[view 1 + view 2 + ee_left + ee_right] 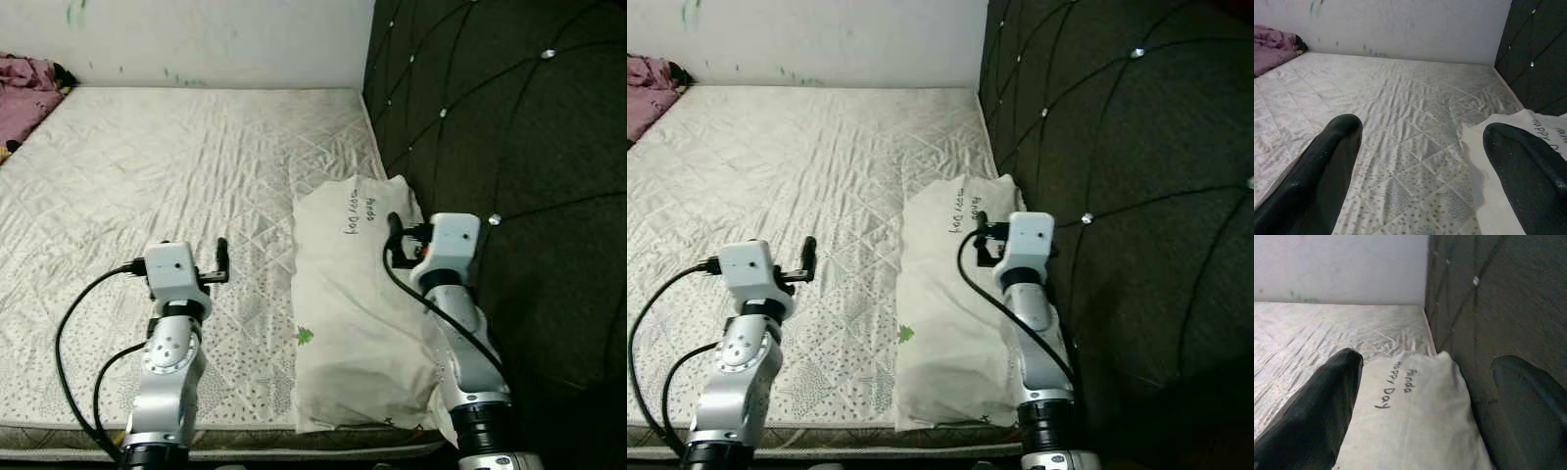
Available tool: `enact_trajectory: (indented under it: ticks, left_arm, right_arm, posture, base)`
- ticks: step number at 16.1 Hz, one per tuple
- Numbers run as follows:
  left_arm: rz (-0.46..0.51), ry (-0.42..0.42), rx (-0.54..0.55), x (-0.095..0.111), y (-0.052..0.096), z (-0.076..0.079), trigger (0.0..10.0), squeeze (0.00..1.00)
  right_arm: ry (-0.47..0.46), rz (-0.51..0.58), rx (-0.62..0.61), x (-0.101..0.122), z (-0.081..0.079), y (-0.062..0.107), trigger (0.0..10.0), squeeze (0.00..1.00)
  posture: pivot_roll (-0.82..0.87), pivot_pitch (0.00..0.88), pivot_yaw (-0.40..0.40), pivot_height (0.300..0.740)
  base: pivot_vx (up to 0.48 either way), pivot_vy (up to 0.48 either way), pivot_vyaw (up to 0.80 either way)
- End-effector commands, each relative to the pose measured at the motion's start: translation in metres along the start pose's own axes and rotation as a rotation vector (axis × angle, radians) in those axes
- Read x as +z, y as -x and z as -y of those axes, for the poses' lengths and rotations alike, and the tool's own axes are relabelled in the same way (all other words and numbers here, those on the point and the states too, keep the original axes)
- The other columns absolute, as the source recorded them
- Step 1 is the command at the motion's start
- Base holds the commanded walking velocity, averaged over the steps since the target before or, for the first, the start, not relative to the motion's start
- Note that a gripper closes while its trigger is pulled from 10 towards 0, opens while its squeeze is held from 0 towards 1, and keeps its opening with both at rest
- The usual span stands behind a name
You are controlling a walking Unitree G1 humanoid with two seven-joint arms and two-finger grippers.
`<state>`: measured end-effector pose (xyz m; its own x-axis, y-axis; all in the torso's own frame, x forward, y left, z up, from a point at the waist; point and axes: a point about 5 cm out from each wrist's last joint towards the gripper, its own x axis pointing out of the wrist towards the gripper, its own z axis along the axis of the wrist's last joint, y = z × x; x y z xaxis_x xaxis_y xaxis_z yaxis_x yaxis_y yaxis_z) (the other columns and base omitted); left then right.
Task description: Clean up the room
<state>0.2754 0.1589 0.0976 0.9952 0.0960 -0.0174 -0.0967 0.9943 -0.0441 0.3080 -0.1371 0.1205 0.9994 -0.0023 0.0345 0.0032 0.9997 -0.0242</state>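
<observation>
I see my left pincer (1420, 166) spread wide, with nothing between its fingers (1317, 171). It hangs over the bed (147, 166) and touches nothing. Just to its right lies the white pillow (358, 313), flat on the bed.

My right pincer (1425, 406) is spread wide too and holds nothing. It hangs right over the pillow, and the dark padded headboard (509, 147) stands close on its right side. This pincer does not touch the pillow.

The right wrist view lets me read the words "Panda" and "Happy Day" (1396, 384) on the pillow, straight ahead of the right pincer. In the head views the writing is too small to read well. They do show a small green mark (305, 336) on the pillow, between the two arms.

Far ahead of the left pincer and off to its left, a pink cloth (24, 93) is bunched up by the white wall (196, 39), well apart from both pincers.
</observation>
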Motion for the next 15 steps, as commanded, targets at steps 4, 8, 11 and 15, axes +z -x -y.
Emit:
enact_trajectory:
  ticks: [4, 8, 11, 15]
  left_arm:
    - [-0.013, 0.009, -0.015, 0.0, -0.002, 0.003, 10.0, 0.0]
    - [-0.015, 0.032, -0.015, 0.0, -0.003, 0.003, 10.0, 0.0]
    - [-0.013, 0.066, -0.048, 0.0, -0.003, 0.005, 10.0, 0.0]
    - [-0.017, 0.081, -0.056, 0.0, -0.001, 0.006, 10.0, 0.0]
  right_arm:
    - [0.028, -0.032, 0.145, -0.004, -0.019, 0.004, 10.0, 0.0]
    - [-0.032, 0.021, 0.186, 0.003, -0.022, 0.005, 10.0, 0.0]
    - [-0.064, 0.034, 0.226, 0.006, -0.026, 0.007, 10.0, 0.0]
    - [-0.073, 0.03, 0.234, 0.005, -0.027, 0.008, 10.0, 0.0]
  posture:
    - [0.07, 0.0, 0.008, 0.74]
    - [0.07, 0.0, 0.007, 0.74]
    - [0.08, 0.0, 0.007, 0.74]
    - [0.08, 0.0, 0.004, 0.74]
  base:
    - [0.0, 0.308, 0.0]
    - [0.0, 0.48, 0.0]
    - [0.0, 0.48, 0.0]
    - [0.0, 0.48, 0.0]
